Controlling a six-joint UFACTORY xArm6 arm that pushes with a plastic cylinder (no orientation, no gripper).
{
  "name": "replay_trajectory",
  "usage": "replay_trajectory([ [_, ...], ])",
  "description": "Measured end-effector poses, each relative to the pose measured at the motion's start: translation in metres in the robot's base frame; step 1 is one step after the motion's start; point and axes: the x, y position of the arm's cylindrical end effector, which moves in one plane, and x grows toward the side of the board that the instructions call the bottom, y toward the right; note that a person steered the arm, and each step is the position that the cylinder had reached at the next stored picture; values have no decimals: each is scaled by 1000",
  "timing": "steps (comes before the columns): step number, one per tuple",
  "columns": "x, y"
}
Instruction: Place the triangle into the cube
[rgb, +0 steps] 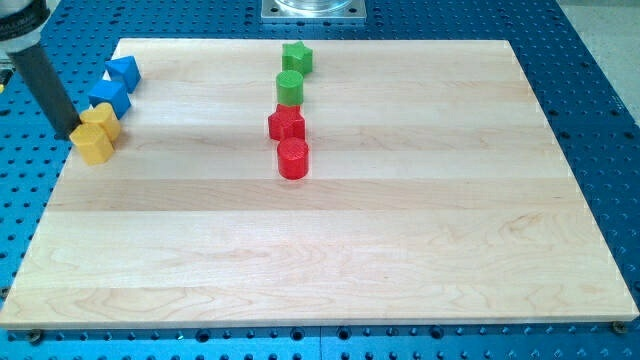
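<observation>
The blue triangle lies near the board's top-left corner. The blue cube sits just below and left of it, touching or nearly touching it. Two yellow blocks follow in the same slanted line: one against the cube, and another below it. Their shapes are unclear. My tip rests at the board's left edge, right beside the two yellow blocks on their left. It is below and left of the cube and apart from the triangle. The rod slants up to the view's top left.
A column of blocks stands at top centre: a green star, a green cylinder, a red star-like block and a red cylinder. The wooden board lies on a blue perforated table. A metal mount is at the top edge.
</observation>
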Motion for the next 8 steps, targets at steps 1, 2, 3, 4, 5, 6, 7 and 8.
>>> replay_trajectory([
  [1,-31,29],
  [2,-63,47],
  [3,-77,28],
  [4,-104,0],
  [5,-134,11],
  [6,-136,25],
  [7,-119,35],
  [8,-113,62],
])
